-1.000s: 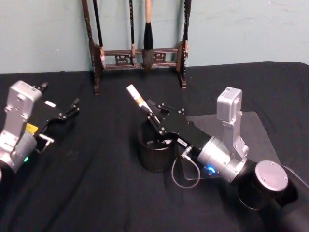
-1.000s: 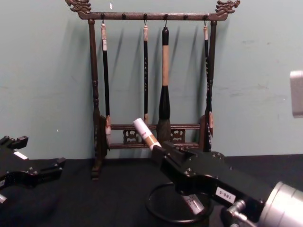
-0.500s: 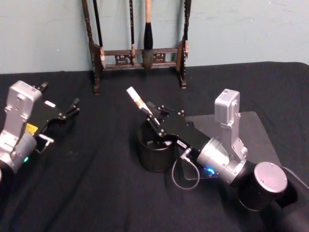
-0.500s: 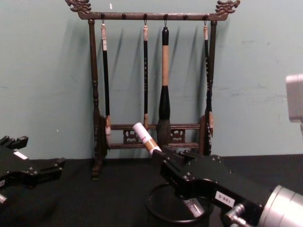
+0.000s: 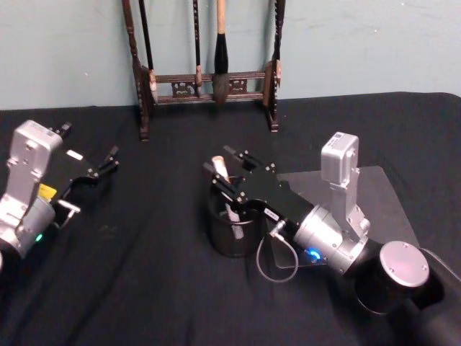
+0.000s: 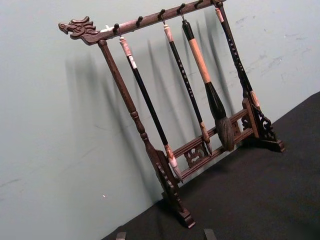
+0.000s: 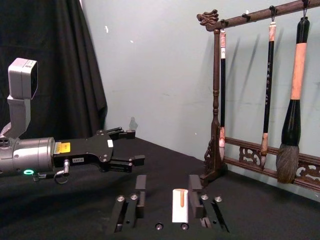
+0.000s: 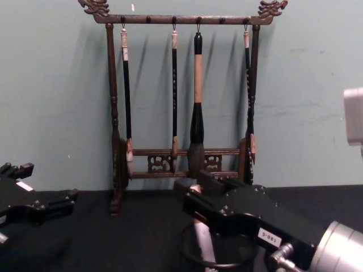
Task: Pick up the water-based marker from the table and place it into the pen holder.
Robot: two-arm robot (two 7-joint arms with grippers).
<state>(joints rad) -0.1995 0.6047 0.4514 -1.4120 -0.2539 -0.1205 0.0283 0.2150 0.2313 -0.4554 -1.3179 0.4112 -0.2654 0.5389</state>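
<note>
Tabletop [image 5: 144, 288]: black, brush rack [image 5: 209, 79] at back
Marker [image 5: 220, 167]: standing inside pen holder [image 5: 229, 241], tip above rim
Right pincer [image 5: 227, 160]: apart, straddling marker over holder
Left pincer [image 5: 109, 160]: apart, parked far left

Pale green wall [image 8: 306, 85] behind black-draped table [image 5: 144, 288] and wooden brush rack [image 8: 112, 102]

Black right gripper [image 5: 220, 160], silver cylindrical wrist [image 5: 324, 234], grey boxy camera [image 5: 340, 153], looped cable [image 5: 257, 261], blue light [image 5: 313, 254], white label [image 8: 266, 239]

Head looks down, chest level (both face the brush rack [image 5: 248, 75]).
</note>
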